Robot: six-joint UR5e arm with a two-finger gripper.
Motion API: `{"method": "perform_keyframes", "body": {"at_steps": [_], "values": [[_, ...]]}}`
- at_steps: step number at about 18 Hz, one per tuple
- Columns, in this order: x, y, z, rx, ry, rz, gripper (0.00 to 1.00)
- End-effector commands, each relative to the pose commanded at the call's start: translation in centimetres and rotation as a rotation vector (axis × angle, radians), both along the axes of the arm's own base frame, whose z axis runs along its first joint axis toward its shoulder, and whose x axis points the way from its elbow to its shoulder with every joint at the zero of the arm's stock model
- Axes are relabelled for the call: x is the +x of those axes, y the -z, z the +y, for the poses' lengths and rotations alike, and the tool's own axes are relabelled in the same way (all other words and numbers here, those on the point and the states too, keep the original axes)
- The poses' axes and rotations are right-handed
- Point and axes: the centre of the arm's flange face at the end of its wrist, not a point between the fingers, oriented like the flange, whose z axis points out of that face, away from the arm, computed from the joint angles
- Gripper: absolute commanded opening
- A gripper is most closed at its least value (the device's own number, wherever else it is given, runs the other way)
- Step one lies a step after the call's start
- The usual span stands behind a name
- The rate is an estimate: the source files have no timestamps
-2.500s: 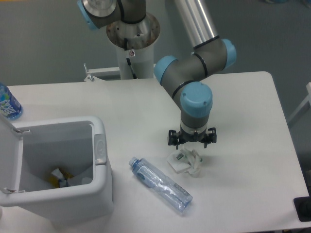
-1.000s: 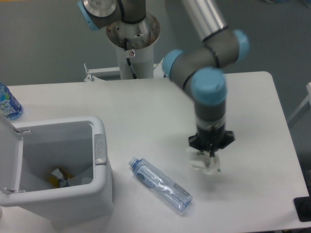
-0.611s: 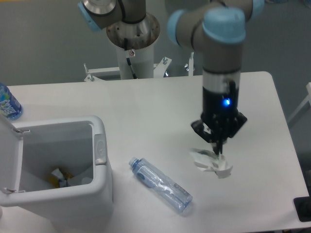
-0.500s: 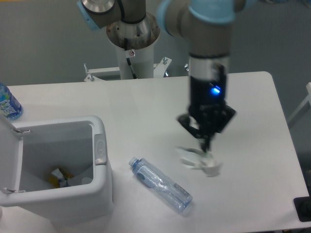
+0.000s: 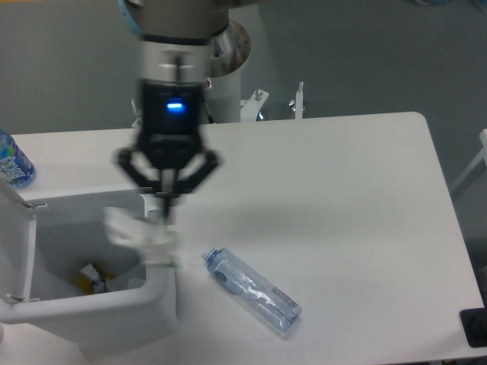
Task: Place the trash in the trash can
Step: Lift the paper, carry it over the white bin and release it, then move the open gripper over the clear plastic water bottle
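**Over the bin w/ the wrapper**

At left-center of frame, gripper [image 5: 167, 204] is hanging blurred above the trash can [image 5: 156, 304], fingers pinching the white wrapper [image 5: 137, 232] dangling over its rim. Crushed bottle [image 5: 252, 290] is lying on the table [image 5: 342, 198], lower center.

The crumpled white wrapper [image 5: 139, 233], motion-blurred, hangs pinched in the pincer [image 5: 167, 214] above the right rim of the open white trash can [image 5: 156, 293], lid up at left. The clear crushed bottle [image 5: 251, 289] with bluish label lies diagonally on the desk [image 5: 342, 198], cap toward the can.
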Motion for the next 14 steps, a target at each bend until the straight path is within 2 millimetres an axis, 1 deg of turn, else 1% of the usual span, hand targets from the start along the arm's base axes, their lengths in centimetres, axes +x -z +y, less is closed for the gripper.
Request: {"method": "perform_keyframes", "body": {"at_steps": [1,2,3,6,7,8,9,10,12,13,14], "values": [[0.1,0.1,0.1,-0.003,0.006,0.002,0.86],[0.2,0.1,0.1,-0.006,0.008,0.001,0.98],[0.2,0.1,0.1,-0.005,0.008,-0.001,1.0],[0.3,-0.2,-0.2,-0.002,-0.001,-0.006,1.0],[0.1,-0.3,-0.3,-0.001,-0.009,-0.007,1.0],[-0.7,0.1,-0.4,-0.009,-0.034,-0.018,1.0],[-2.7,0.8,-1.1,-0.019,-0.104,-0.052,1.0],[-5.8,1.8,-2.5,-0.03,-0.199,-0.094,1.0],[-11.6,2.5,-5.6,-0.031,-0.354,-0.141,1.0],[-14.8,3.2,-7.1,-0.036,-0.423,-0.159,1.0],[-17.2,4.4,-8.2,-0.047,-0.469,-0.174,1.0]]}}
